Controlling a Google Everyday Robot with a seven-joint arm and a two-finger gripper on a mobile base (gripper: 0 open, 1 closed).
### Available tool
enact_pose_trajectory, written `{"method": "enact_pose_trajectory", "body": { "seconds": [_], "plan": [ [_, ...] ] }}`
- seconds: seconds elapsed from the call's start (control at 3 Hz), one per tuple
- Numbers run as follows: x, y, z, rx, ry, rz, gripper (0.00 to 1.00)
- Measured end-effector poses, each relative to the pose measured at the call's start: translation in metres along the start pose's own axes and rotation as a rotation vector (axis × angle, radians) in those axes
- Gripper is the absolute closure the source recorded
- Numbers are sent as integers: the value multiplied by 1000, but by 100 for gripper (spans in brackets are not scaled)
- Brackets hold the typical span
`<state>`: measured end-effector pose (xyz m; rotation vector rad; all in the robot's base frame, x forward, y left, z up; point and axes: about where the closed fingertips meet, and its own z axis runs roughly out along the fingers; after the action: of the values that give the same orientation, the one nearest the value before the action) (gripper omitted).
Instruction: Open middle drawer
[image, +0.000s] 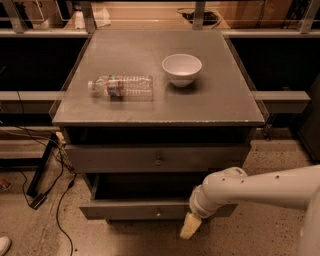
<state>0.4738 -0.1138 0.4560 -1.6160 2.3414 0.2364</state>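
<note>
1. Middle drawer (125, 210): a gray flat front with one round knob (158, 213) at its centre. It is the lower of the drawer fronts in view, beneath the upper drawer (110, 160) and below the front edge of the bench (215, 100). The front stands forward with dark interior showing behind it, so it is judged partly open.
2. Gripper (189, 227): a pale tip on a white arm (260, 187). It sits low at the right end of the middle drawer's front, right of the knob and below the bench's front-right corner. It is spread open, but whether it touches the front cannot be told.
3. Step in hand, as judged: drawing the drawer further out. The pull should run straight, square to the bench's front edge, because a hold at the right end may skew the drawer. A slow pace is advised, with the arm low and clear of the upper drawer.
4. Count:
   - Drawer fronts in view: two.
   - Knobs: two.
   - Bottle (122, 86): one, lying on its side towards the left edge.
   - Bowl (181, 67): one, white and upright, near the middle of the bench.
   - Gripper: one.
</note>
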Motion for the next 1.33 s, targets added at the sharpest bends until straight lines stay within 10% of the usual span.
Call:
{"method": "enact_pose_trajectory", "body": {
  "seconds": [1.33],
  "plan": [
    [43,21,38,-78,80,-29,0]
  ]
}}
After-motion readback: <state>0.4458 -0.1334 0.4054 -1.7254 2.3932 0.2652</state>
